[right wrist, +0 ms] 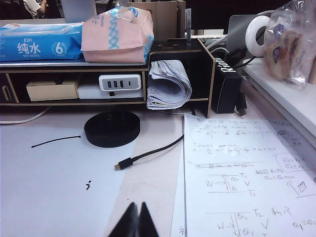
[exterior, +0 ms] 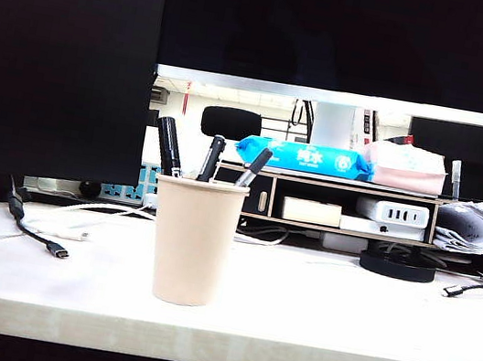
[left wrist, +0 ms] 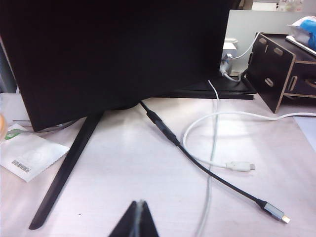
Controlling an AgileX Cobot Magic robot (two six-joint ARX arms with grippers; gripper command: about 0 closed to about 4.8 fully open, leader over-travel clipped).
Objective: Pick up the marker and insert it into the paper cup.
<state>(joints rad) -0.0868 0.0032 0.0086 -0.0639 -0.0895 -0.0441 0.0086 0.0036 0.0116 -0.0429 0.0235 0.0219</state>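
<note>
Marker [exterior: 169, 142] already stands leaning in the paper cup [exterior: 193, 241] at the table's front edge, beside two slimmer pens, so we judge the insertion done. Our left gripper [left wrist: 138, 219] and right gripper [right wrist: 138, 220] hang clenched and empty low over the table, apparently parked clear of the cup. Farther back sit the cables and the wooden shelf [right wrist: 123, 69].
</note>
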